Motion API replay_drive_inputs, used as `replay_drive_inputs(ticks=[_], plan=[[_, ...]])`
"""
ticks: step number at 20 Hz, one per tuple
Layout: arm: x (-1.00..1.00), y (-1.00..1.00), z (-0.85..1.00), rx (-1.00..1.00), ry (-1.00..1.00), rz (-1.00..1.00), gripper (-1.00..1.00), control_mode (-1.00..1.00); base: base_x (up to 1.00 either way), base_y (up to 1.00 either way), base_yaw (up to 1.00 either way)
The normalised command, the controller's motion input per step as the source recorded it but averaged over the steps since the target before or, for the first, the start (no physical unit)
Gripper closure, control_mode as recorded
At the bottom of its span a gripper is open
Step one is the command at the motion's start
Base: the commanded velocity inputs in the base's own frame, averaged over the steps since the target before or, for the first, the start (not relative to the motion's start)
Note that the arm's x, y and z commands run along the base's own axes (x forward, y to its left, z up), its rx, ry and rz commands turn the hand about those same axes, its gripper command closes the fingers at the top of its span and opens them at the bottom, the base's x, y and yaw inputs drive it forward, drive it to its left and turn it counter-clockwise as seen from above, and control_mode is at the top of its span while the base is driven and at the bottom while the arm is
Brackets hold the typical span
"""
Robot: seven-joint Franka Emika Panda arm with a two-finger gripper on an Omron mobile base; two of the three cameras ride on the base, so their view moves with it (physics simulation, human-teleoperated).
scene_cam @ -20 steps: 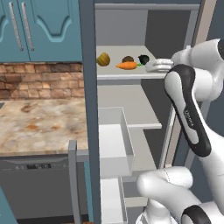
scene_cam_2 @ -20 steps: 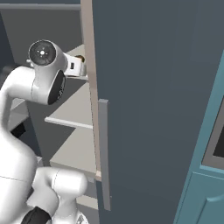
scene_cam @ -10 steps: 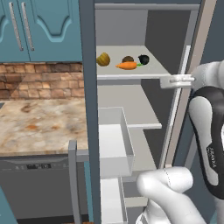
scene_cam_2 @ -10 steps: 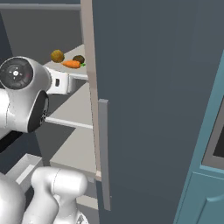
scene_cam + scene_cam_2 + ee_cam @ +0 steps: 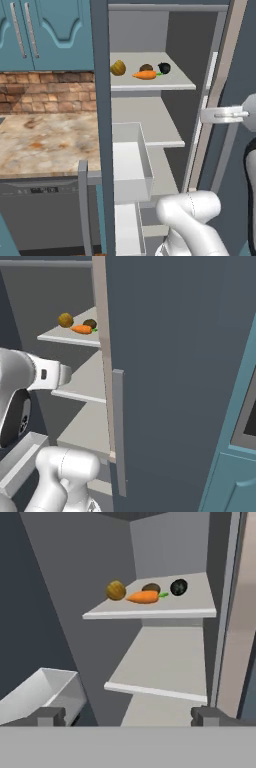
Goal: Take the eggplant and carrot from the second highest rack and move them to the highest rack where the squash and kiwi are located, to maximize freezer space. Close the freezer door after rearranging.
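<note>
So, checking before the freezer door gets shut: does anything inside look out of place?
One white box drawer is pulled out past the pale grey shelves, which could block the tall dark slate-grey freezer door from closing.

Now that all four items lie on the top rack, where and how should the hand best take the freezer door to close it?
Probably by the grey bar handle on the freezer door. The bar is tall and slim and runs upright near the door's free edge, so the open hand could close across it sideways, coming from the door's outer face. The hand currently faces the racks inside the freezer.
</note>
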Motion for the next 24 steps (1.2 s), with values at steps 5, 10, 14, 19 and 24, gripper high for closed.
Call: replay_drive_inputs(ticks=[5,10,14,19,24], plan=[[-0.36,0.0,-0.07,0.0,0.0,0.0,-1.0,1.0,-0.3,0.0,0.0],[0.0,0.0,0.0,0.0,0.0,0.0,-1.0,1.0,-0.95,0.0,0.0],[0.0,0.0,0.0,0.0,0.0,0.0,-1.0,1.0,-1.0,0.15,0.0],[0.0,0.0,0.0,0.0,0.0,0.0,-1.0,1.0,-0.74,0.52,-0.01],[0.0,0.0,0.0,0.0,0.0,0.0,-1.0,1.0,-0.22,0.94,0.0]])
